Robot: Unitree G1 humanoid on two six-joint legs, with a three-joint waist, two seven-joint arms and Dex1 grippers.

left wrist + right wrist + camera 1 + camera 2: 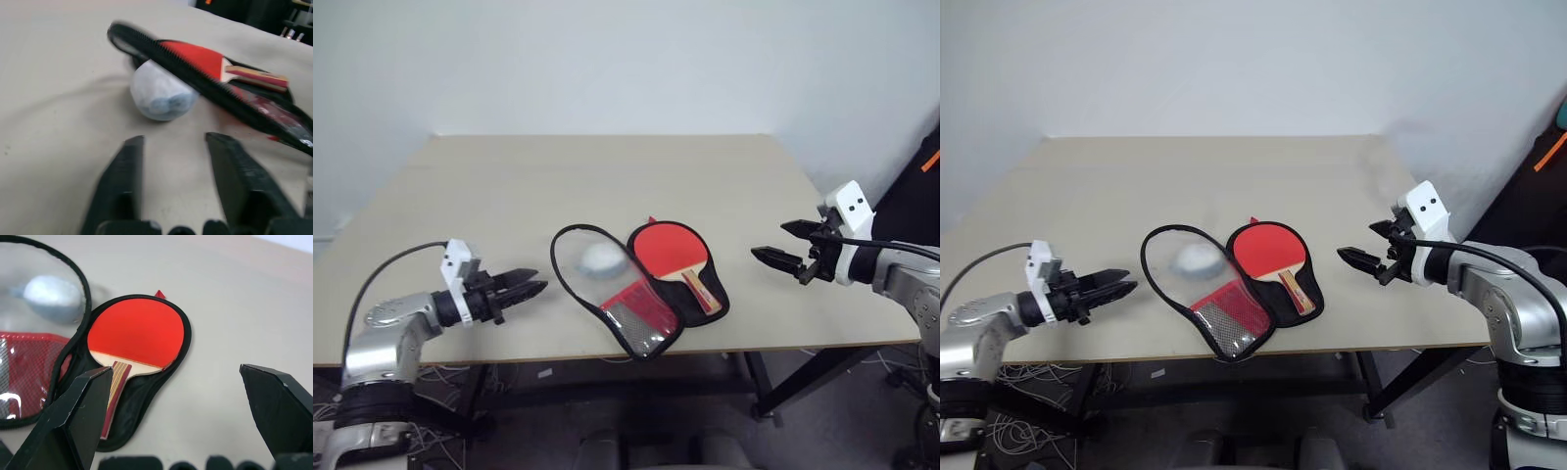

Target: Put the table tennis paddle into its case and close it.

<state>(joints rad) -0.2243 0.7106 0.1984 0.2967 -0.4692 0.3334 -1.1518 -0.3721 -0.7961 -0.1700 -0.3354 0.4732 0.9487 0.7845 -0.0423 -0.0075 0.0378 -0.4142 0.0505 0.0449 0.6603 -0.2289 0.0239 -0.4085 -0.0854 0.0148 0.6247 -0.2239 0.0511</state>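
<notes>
The case (641, 305) lies open on the table (509, 186), near its front edge. The table tennis paddle (671, 250) rests red face up on the case's black half (142, 401), handle toward the front edge. The clear half with the red panel is folded out to the left. My left gripper (536, 281) hovers low over the table left of the case, pointing at it, open by a narrow gap with nothing between its fingers (124, 176). My right gripper (769, 240) hangs above the table to the right of the paddle, wide open and holding nothing.
A white roundish lump (600, 258) sits by the clear half's rounded end, seen through the plastic. The table's front edge runs just below the case. Cables lie on the floor under the table at the left. A black object with an orange mark (928, 162) stands at the far right.
</notes>
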